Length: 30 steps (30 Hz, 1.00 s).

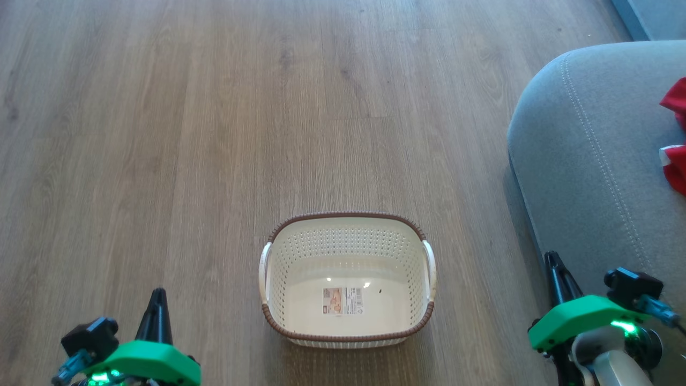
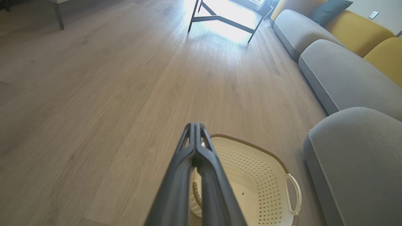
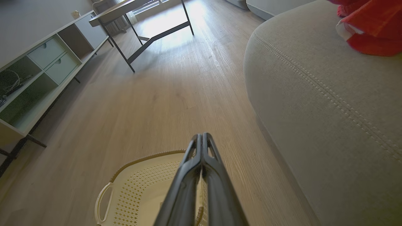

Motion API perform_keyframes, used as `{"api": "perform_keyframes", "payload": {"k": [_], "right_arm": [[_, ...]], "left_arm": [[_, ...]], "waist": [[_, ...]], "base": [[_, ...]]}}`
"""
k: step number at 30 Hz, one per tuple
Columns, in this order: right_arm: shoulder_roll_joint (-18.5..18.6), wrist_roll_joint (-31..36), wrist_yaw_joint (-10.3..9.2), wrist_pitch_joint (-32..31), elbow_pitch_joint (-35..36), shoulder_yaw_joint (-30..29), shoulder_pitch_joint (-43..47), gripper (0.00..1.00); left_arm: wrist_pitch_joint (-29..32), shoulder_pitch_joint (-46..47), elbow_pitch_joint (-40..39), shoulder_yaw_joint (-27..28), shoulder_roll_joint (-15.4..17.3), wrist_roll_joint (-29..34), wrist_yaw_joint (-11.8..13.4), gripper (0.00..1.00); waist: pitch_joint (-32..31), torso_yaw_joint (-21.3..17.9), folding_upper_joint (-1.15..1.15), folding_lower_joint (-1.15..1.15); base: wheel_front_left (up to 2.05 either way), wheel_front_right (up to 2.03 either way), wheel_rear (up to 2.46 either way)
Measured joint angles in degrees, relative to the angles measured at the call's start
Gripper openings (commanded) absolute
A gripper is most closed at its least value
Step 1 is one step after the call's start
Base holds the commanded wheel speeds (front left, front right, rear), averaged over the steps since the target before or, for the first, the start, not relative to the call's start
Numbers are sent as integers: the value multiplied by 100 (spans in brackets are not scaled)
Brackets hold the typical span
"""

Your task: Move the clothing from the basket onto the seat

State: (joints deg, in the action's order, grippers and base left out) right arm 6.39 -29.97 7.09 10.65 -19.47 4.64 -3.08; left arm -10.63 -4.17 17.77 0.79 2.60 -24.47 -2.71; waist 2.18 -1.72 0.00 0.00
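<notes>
1. While both arms hang low over the wooden floor (image 1: 161,134), the left gripper (image 1: 157,303) and the right gripper (image 1: 554,268) each have their two dark fingers (image 2: 176,188) pressed together along their length, with nothing caught between them.
2. Between the two grippers the basket (image 1: 348,216) stands upright on the floor, near the seat's rounded corner but apart from it. Inside it I can see a paper label (image 1: 343,301) on its bottom and no cloth.
3. Right of the basket the seat (image 1: 627,134) rises from the floor. The clothing (image 1: 676,166) lies on its top, inward of the pale stitching (image 1: 596,150) that follows the corner. The red heap runs past the picture's edge, so its full extent cannot be told.
4. Judging from that, the carrying step looks done: garments on the cushion, none in the basket.
5. The next move, as I judge it, calls for little. Check that no garment hangs over the seat's edge, then bring both arms to rest, clear of the basket's rim.
6. Farther along the floor stand a table (image 3: 157,34) on dark slanted legs and a low shelf unit (image 3: 47,62).
</notes>
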Motion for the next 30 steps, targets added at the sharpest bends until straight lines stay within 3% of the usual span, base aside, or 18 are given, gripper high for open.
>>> {"api": "perform_keyframes", "payload": {"k": [30], "right_arm": [[-80,-1873,-1,-501,100,-342,-1,0]], "left_arm": [[511,221,-38,118,-1,-2025,-133,0]], "waist": [[-61,52,0,0]], "base": [[0,0,0]]}}
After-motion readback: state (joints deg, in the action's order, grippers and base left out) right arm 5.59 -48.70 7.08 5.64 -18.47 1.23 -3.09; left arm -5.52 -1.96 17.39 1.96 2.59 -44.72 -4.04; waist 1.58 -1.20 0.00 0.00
